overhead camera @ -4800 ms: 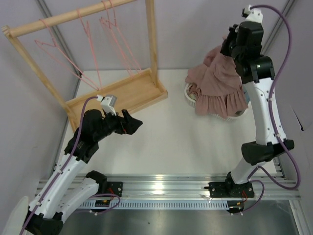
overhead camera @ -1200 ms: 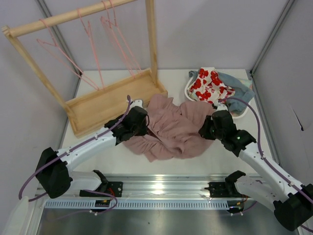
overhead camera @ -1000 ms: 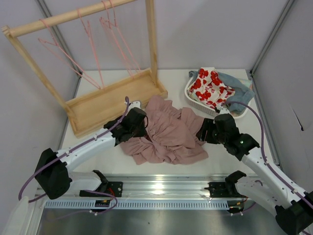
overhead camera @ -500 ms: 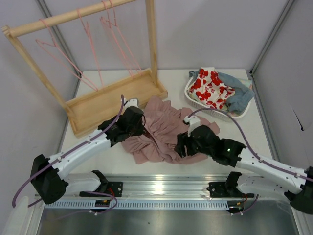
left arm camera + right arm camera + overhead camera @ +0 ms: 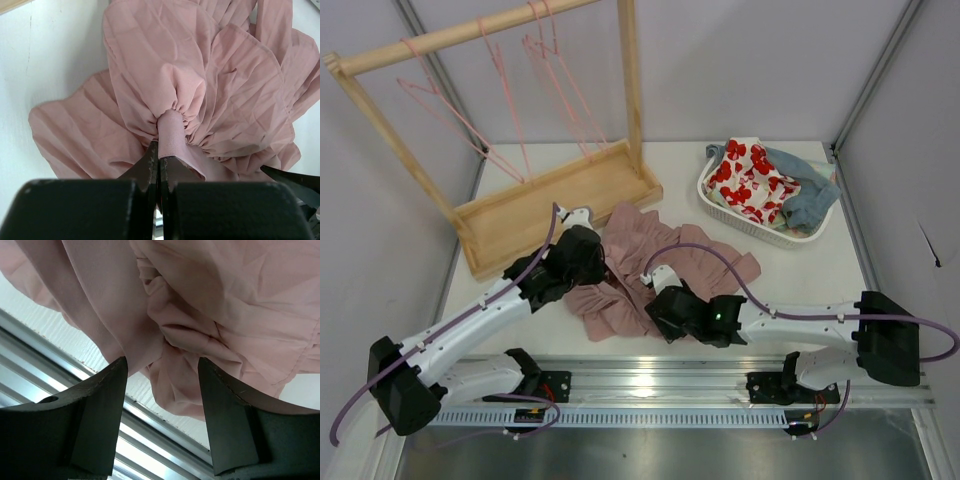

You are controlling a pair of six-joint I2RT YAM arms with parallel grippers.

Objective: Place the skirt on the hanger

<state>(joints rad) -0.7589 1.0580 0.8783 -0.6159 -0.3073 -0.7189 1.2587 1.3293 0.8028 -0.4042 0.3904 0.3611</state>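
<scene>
The left gripper (image 5: 159,150) has its two fingers pressed together on a narrow fold of the skirt (image 5: 200,75), just at the gathered waist. From this pinched place the fine pleats spread out to both sides. The right gripper (image 5: 162,367) holds its fingers wide apart, and wrinkled pink fabric fills the space seen between them (whether the fingertips touch the cloth, the wrist view does not let me tell).

In the top view both grippers are low over this same garment. The left one is at the side of it nearer to the wooden rack (image 5: 550,195), and the right one at the side farther from the rack, beside the aluminium rail (image 5: 650,385).

The skirt lies crumpled on the white table (image 5: 820,275), just in front of the right corner of the rack's tray. The hanger (image 5: 460,120) hangs on the top bar of the rack, among other thin pink ones like it, well apart from the skirt. To the right of the rack stands a white basket (image 5: 760,235), and in it are a white cloth with red flowers (image 5: 745,180) and a blue-grey garment (image 5: 810,200)
</scene>
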